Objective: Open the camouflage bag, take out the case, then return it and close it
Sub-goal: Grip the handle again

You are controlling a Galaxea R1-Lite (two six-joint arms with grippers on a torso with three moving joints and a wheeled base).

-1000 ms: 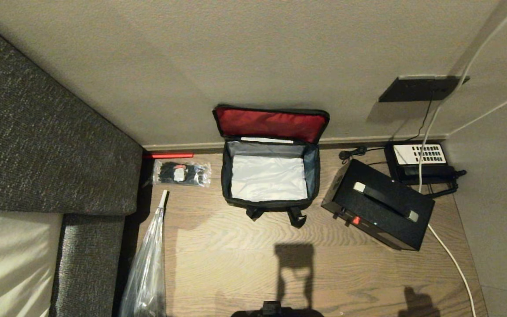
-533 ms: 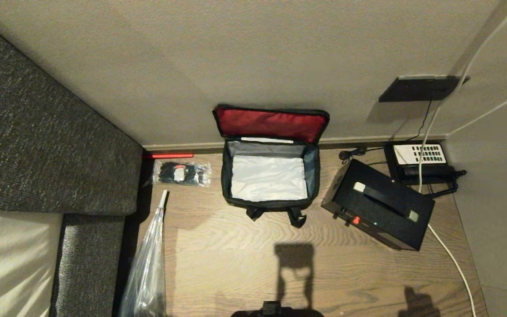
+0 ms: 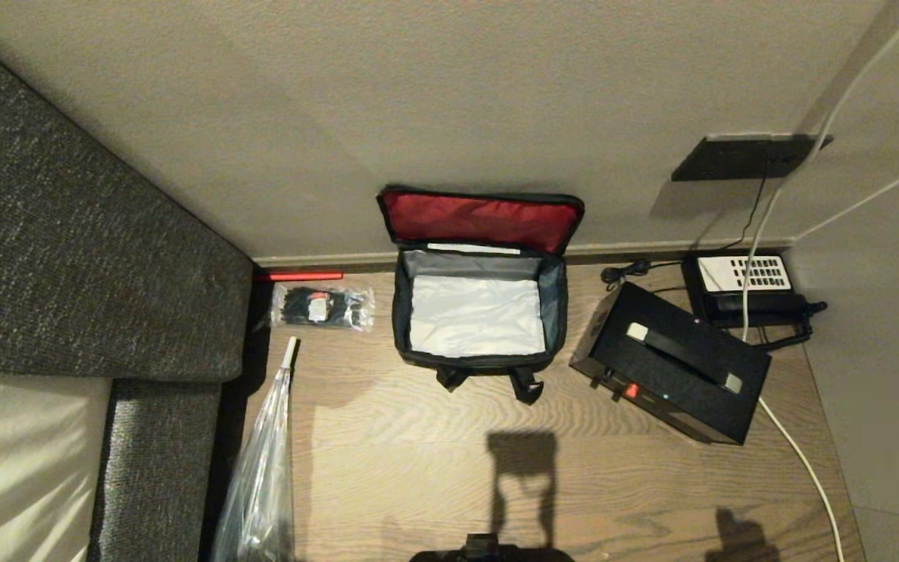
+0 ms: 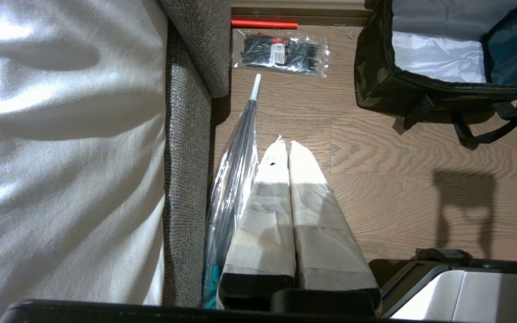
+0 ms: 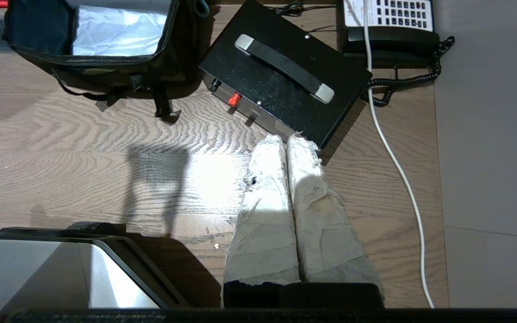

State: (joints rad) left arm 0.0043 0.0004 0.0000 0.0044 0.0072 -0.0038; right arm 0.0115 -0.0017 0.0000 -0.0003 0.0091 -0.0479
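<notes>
Wooden floor fills the scene, with a grey upholstered sofa taking the whole left side and a pale cushion on it. Against the wall sits the camouflage bag, lid flung back so the red lining stands upright against the wall, and the silvery inside lies bare with nothing in it. The case is out, sitting on the floor just to the right of the bag, set at an angle, handle up, its little red button facing the near side. Behind it, in the corner, a black telephone with a white keypad, and a white cable runs past the case along the floor. Over on the left, a folded clear umbrella lies along the sofa's edge, and beyond it a packet of black cable ties lies beside a red stick at the skirting. Now the arms: the left gripper is held back above the floor, out of the head camera's view, its taped fingers pressed together, nothing between them. The right gripper is held back out of that view too, fingers likewise pinched flat together and empty, not touching the case.
</notes>
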